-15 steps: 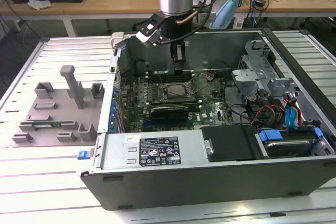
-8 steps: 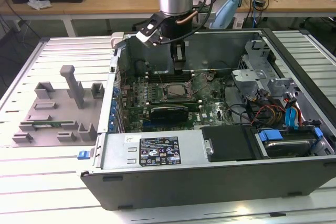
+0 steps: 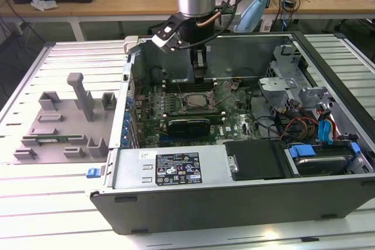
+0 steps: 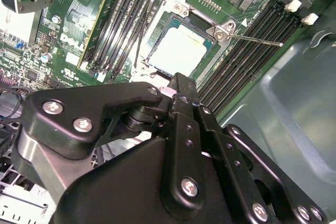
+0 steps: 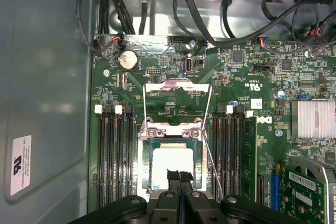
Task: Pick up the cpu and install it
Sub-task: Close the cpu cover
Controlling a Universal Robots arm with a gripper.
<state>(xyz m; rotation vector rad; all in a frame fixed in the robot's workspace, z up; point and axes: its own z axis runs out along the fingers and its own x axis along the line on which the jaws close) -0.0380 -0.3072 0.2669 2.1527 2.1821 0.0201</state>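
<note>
Chip (image 5: 169, 157) sits flat in the open socket (image 5: 145, 132), straight under my hand (image 5: 178, 176) in the first wrist view. Fingers (image 5: 172, 177) look pressed together, nothing between them, tips just over one edge of the chip.

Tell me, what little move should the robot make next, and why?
Probably lift the tool straight up a little. The cpu already lies flat in its socket, the tool is shut over it holding nothing, and the socket's metal cover stands open.
</note>
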